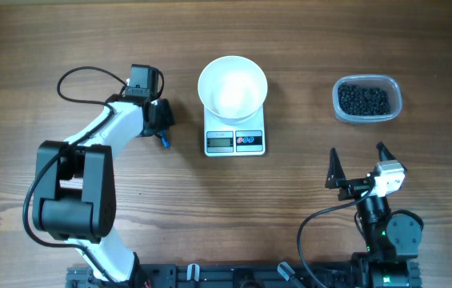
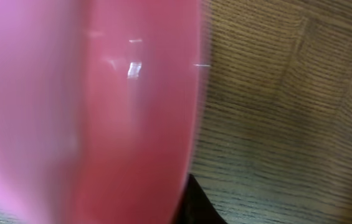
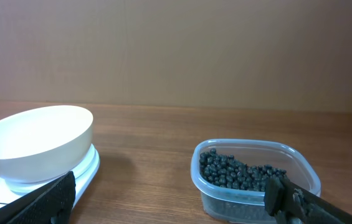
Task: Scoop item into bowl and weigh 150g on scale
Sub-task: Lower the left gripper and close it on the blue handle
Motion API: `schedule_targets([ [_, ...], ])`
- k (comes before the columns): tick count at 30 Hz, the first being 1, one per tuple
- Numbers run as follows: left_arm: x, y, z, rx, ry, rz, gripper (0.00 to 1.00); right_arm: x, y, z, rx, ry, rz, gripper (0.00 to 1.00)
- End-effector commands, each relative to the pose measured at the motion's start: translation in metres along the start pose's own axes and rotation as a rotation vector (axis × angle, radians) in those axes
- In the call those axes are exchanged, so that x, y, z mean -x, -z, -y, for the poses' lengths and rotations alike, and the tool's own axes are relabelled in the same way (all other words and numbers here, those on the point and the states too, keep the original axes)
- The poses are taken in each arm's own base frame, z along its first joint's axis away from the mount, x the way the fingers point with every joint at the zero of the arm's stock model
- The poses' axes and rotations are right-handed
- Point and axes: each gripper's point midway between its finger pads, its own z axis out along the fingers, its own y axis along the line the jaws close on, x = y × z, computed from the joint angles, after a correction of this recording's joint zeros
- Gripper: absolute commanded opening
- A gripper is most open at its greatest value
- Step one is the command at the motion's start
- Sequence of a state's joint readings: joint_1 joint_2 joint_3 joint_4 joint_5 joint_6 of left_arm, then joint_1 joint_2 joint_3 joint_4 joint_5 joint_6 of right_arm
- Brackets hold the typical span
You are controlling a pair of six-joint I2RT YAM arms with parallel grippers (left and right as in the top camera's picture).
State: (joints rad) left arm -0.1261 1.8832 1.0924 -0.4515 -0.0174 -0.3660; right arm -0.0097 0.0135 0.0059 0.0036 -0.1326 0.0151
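Note:
The white bowl sits on the white scale at the middle back and looks empty. The item, a heap of small black beads, fills a clear plastic tub at the back right. My left gripper is down at the table left of the scale, shut on a blurred pink object that fills its wrist view beside one dark finger. A small blue piece pokes out below it. My right gripper stands open in front of the tub, holding nothing.
Bare wooden table lies between the scale and the tub and along the front. A black cable loops behind the left arm. A plain brown wall rises behind the table.

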Motion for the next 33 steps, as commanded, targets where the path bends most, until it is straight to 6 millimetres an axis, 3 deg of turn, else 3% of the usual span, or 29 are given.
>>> schedule_targets([
  [1,0.003,-0.004,-0.002,0.002,0.016,-0.001,0.04,0.002,0.0,0.003,-0.015,-0.01,0.009,1.0],
  [11,0.003,-0.004,-0.001,0.001,0.016,0.002,0.08,0.002,0.0,0.003,-0.015,-0.011,0.009,1.0],
  [13,0.003,-0.004,-0.001,0.001,0.016,0.002,0.26,0.002,0.0,0.003,-0.015,-0.01,0.009,1.0],
  [18,-0.008,-0.004,-0.007,0.022,0.015,-0.043,0.97,0.002,0.0,0.003,-0.015,-0.01,0.009,1.0],
  [19,-0.009,-0.004,-0.007,0.025,0.015,-0.049,1.0,0.002,0.0,0.003,-0.015,-0.01,0.009,1.0],
  [25,-0.01,-0.003,-0.012,0.052,0.014,-0.048,1.0,0.002,0.0,0.003,-0.015,-0.01,0.009,1.0],
  [28,-0.008,-0.003,-0.014,0.065,0.014,-0.038,0.8,0.002,0.0,0.003,-0.015,-0.01,0.009,1.0],
  [30,-0.011,-0.003,-0.016,0.071,0.042,-0.048,0.57,0.002,0.0,0.003,-0.015,-0.011,0.009,1.0],
  [33,-0.017,-0.003,-0.018,0.083,0.109,-0.066,0.51,0.002,0.0,0.003,-0.015,-0.011,0.009,1.0],
])
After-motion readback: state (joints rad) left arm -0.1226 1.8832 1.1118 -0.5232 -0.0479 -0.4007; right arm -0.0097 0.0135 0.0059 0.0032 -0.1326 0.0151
